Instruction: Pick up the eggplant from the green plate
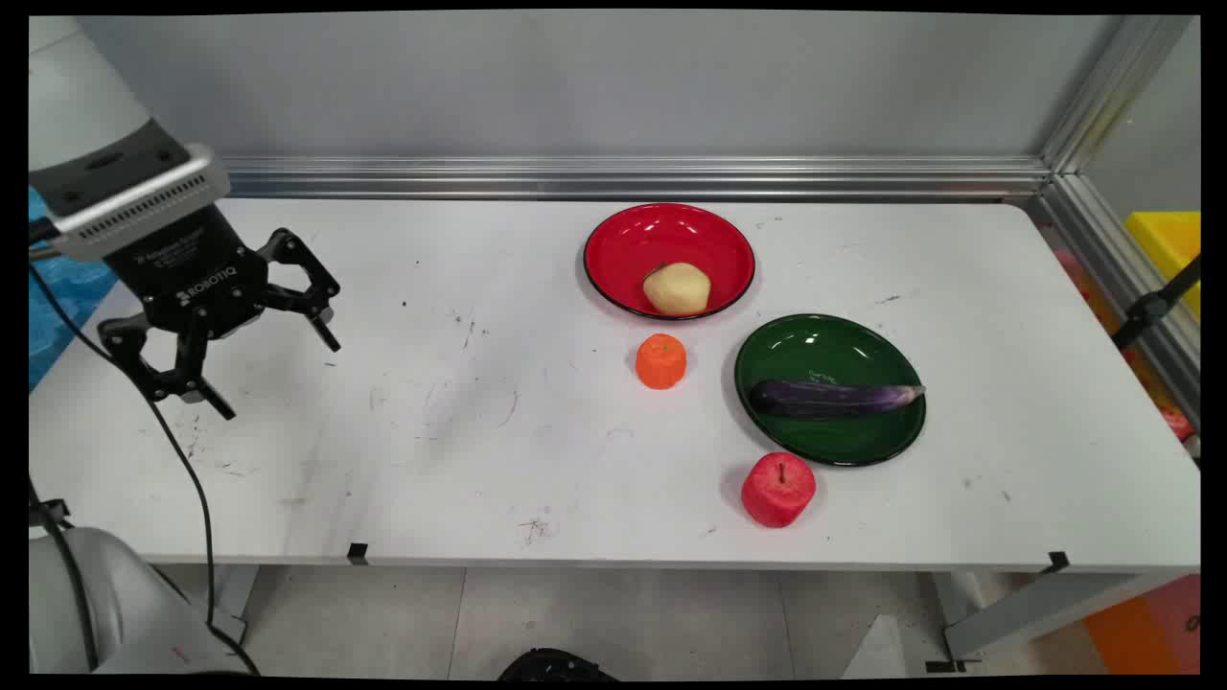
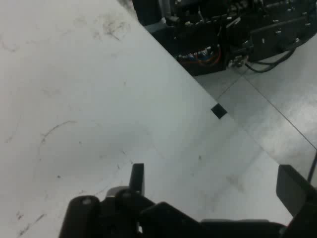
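Note:
My black gripper hangs open over the table's left end, holding nothing, its fingers spread wide above bare scuffed tabletop. Far to its right a red bowl holds a pale yellow potato. In front of the bowl an orange fruit stands on the table. A green plate carries a purple eggplant. A red apple sits just in front of that plate. The hand view shows the tabletop, its near edge and my fingertips.
An aluminium rail runs along the back of the table and down its right side. Black tape tabs mark the front edge. Dark equipment stands on the floor beyond the table's edge.

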{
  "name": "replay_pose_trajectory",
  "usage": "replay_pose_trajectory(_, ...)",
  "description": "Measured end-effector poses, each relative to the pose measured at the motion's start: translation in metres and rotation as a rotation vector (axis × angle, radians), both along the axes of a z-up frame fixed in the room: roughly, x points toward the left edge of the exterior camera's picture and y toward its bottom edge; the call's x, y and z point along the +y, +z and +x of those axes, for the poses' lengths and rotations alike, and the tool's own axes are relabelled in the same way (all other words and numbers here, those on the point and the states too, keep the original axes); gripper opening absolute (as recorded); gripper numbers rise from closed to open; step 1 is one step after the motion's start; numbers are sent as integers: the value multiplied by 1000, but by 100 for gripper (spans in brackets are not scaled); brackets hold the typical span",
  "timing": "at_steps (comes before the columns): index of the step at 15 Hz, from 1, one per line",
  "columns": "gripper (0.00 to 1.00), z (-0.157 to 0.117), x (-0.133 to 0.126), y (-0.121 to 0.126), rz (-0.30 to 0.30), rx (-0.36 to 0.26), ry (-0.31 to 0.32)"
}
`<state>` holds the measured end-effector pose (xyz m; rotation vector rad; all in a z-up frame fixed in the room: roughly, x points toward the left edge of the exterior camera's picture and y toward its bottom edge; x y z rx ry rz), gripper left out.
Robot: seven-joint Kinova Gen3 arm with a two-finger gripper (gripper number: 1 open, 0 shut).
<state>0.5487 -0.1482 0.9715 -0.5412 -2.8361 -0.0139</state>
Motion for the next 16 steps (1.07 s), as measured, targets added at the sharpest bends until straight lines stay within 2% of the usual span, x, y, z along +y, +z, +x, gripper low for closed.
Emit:
replay_pose_trajectory(3,100,-6,-4,2,-8,14,60)
replay_pose_trajectory(9,100,-47,-28,1,-3,94,333)
replay_pose_trajectory(11,100,-70,-42,-2,-2,129,437)
replay_pose_trajectory(13,100,-87,-50,-4,-4,154,501)
replay_pose_trajectory(16,100,-127,-72,-14,-4,207,623)
